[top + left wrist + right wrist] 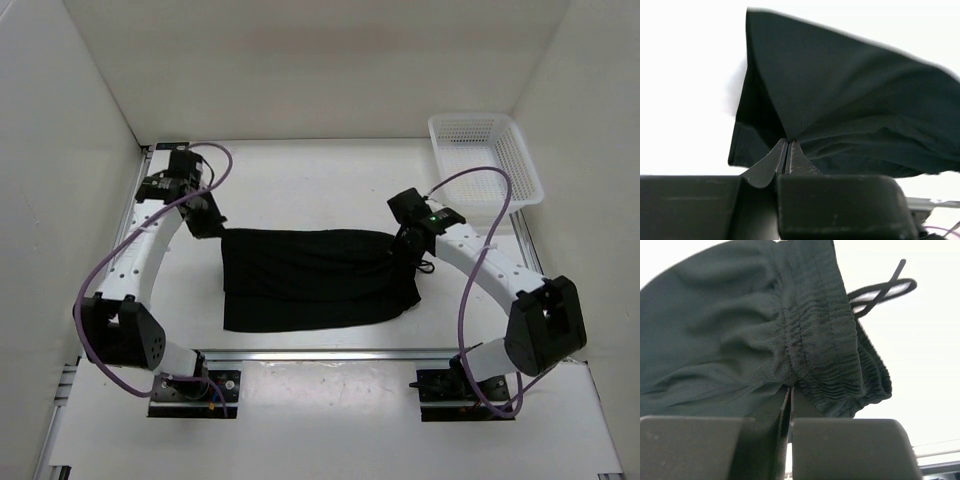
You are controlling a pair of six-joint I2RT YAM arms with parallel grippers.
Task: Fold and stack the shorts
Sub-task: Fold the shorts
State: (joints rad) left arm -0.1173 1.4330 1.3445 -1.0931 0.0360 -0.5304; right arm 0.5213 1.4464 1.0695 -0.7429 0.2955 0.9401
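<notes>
Top external: white basket [485, 160] sits apart from the shorts [310, 285].

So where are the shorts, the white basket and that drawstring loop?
shorts [310, 285]: top view, middle of the black fabric.
white basket [470, 118]: top view, its far rim.
drawstring [886, 283]: right wrist view, where the cords cross.

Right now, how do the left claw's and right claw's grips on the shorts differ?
The left claw pinches smooth fabric at the far-left corner of the shorts. The right claw pinches the gathered waistband at the right end, beside the drawstring. Fabric fans out smooth from the left claw's pinch, while at the right claw it bunches in ridges. Both claws are shut on the shorts.
</notes>
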